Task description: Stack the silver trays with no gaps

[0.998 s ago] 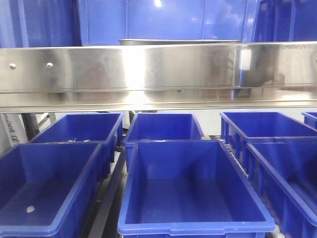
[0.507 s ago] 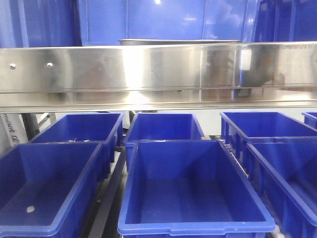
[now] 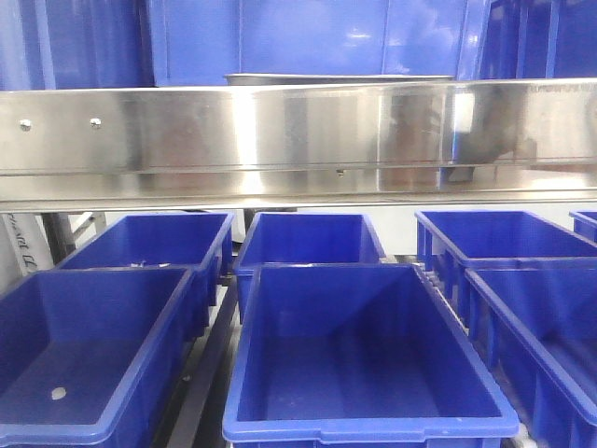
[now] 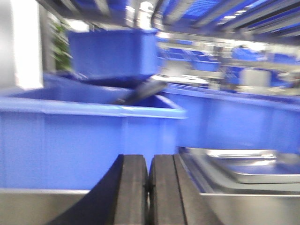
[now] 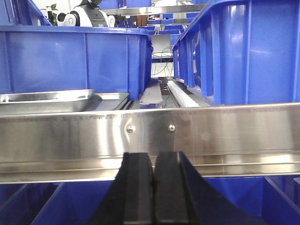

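Silver trays point(image 5: 44, 97) up on the shelf, behind the steel shelf rail point(image 5: 150, 136) — in the right wrist view lying to the left, in front of a blue bin point(image 5: 75, 58), a second tray point(image 5: 110, 100) just beside the first and lower. In the left wrist view, trays point(image 4: 253, 166) at lower right, one resting in another, rims blurred; cannot tell whether seated flush. In the front view, only a thin grey tray edge point(image 3: 336, 78) above the rail, between blue bins.

Left gripper point(image 4: 149, 192) low in its view, black pads pressed together with just a thin seam — closed on nothing, beside a blue bin wall point(image 4: 84, 145). Right gripper point(image 5: 153, 187) likewise closed and empty, pads meeting in a narrow line, level with the rail and below its two screws point(image 5: 151, 127).

Under the shelf, rows of open blue bins point(image 3: 364, 355), a small pale speck point(image 3: 59, 393) in the near left one.
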